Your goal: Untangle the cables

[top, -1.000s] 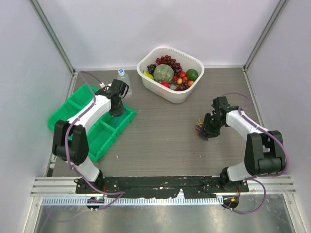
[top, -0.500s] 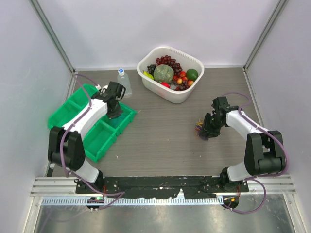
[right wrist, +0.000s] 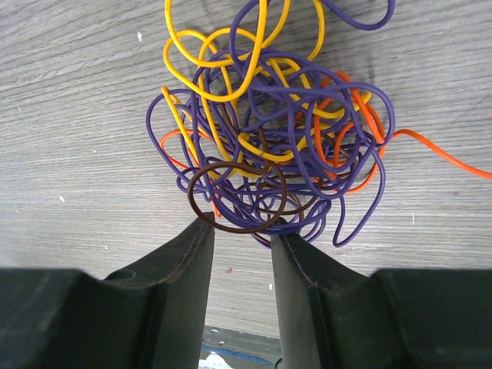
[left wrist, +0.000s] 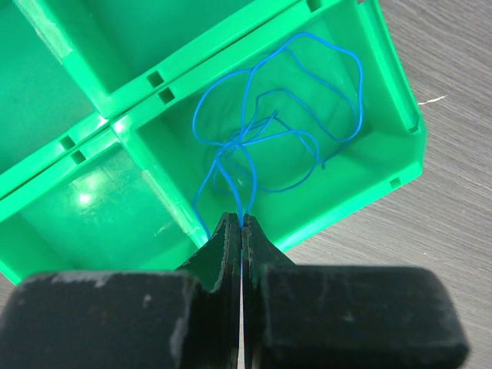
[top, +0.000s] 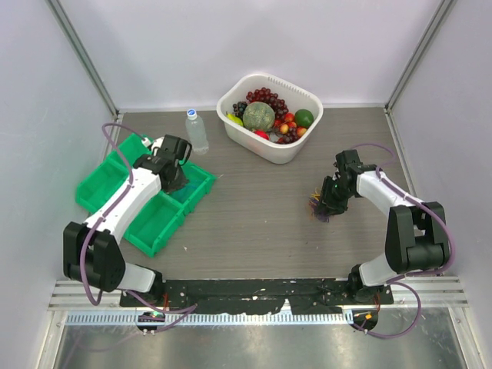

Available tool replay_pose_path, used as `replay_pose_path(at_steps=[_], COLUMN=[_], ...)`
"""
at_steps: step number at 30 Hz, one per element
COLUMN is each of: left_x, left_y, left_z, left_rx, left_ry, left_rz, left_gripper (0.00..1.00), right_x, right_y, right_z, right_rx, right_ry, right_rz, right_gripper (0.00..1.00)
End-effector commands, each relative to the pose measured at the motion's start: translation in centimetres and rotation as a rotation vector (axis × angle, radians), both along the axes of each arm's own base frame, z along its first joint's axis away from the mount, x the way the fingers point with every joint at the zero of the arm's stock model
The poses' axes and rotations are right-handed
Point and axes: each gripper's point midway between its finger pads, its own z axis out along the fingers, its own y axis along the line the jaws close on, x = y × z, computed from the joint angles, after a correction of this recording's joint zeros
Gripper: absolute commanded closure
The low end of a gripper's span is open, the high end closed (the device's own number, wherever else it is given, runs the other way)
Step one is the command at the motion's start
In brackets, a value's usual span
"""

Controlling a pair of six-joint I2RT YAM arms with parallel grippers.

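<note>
Where the grey wood-grain worktop (top: pixel 261 223) runs back to pale, plain walls (top: pixel 254 38) framed by 2 slanting metal posts (top: pixel 83 55), a white basket (top: pixel 224 108) piled with grapes, a melon and other fruit stands near the far edge, with a clear plastic bottle (top: pixel 197 131) upright just to its left. A green bin (top: pixel 96 192) divided into compartments lies slantwise on the left side of the worktop. The left hand (left wrist: pixel 241 223) hovers above a corner compartment of it, fingers pressed together and pinching a strand of the blue cable (left wrist: pixel 277 123), whose thin loops lie loosely inside that compartment. On the right side, well apart from the bin, the tangle of cables (right wrist: pixel 269 138) lies flat on the bare worktop: purple, yellow, orange and dark brown loops wound through each other. The right hand (right wrist: pixel 242 234) is lowered at its near edge, fingers spread partway and gripping nothing, with the dark brown loop (right wrist: pixel 237 197) just beyond the 2 fingertips. Along the near edge, a black base plate (top: pixel 254 290) carries both arms, and a brushed steel surface (top: pixel 254 346) lies in front of it.
</note>
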Motion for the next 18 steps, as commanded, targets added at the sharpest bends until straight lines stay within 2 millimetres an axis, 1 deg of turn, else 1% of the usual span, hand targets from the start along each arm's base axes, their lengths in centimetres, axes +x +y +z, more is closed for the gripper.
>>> replay_pose_path(at_steps=[1,4,6,8,10,11,12,13,14,15,18], left_x=[2.5,3.6,4.2,4.3,4.0,3.8,3.5,3.2,2.8,2.5,1.1], left_y=[-0.2,-1.1,-1.5,-1.7,-1.3,-1.1,-0.8,-0.5,-0.3,-0.1,-0.1], left_z=[0.5,-1.4,-2.4,-2.8,-2.6,-2.2,-1.7,-1.1,-0.4,0.7,3.4], left_rx=[-0.011,-0.027,-0.041,-0.048,-0.041,-0.035,-0.030,-0.023,-0.023,-0.031,-0.078], left_ry=[-0.056,0.000,0.026,0.035,0.032,0.025,0.018,0.005,-0.010,-0.040,-0.114], left_rz=[-0.017,-0.021,-0.010,0.005,0.024,0.029,0.039,0.046,0.050,0.052,0.047], left_gripper=[1.00,1.00,1.00,1.00,1.00,0.91,0.72,0.60,0.54,0.50,0.44], right_x=[1.3,1.5,1.7,1.9,2.3,2.4,2.7,2.8,3.1,3.4,3.9], right_y=[0.2,0.1,0.1,-0.1,-0.4,-0.9,-1.2,-1.6,-1.7,-2.1,-3.0], right_z=[1.3,1.6,1.8,2.2,2.5,2.7,3.1,3.2,3.6,3.9,4.6], right_rx=[0.007,0.002,0.000,-0.008,-0.029,-0.053,-0.068,-0.089,-0.094,-0.114,-0.161], right_ry=[-0.048,-0.059,-0.062,-0.070,-0.081,-0.086,-0.099,-0.105,-0.122,-0.136,-0.162], right_rz=[0.003,-0.003,-0.005,-0.013,-0.024,-0.036,-0.048,-0.059,-0.069,-0.079,-0.117], right_gripper=[0.59,0.59,0.59,0.59,0.59,0.59,0.59,0.59,0.59,0.59,0.59])
